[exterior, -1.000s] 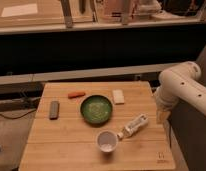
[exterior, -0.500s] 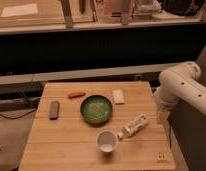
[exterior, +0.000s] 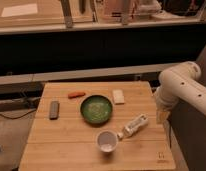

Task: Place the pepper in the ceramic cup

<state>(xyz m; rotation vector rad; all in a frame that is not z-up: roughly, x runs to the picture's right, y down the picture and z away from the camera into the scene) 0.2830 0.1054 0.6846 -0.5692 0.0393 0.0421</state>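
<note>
Layout before the pick. The pepper lies flat on the table, upper left of centre, its long side across the frame and nothing touching it; this probably leaves it free for a grasp from above. The cup stands upright, mouth open, low in the middle of the frame, ready to take the pepper. A green bowl sits between the two, so the carry likely must pass over or around it. A dark remote lies left of the bowl, a pale block to its upper right, and a white bottle on its side just beside the cup. The gripper hangs off the table's right edge, well apart from the pepper; whether it is open or closed cannot be told.
</note>
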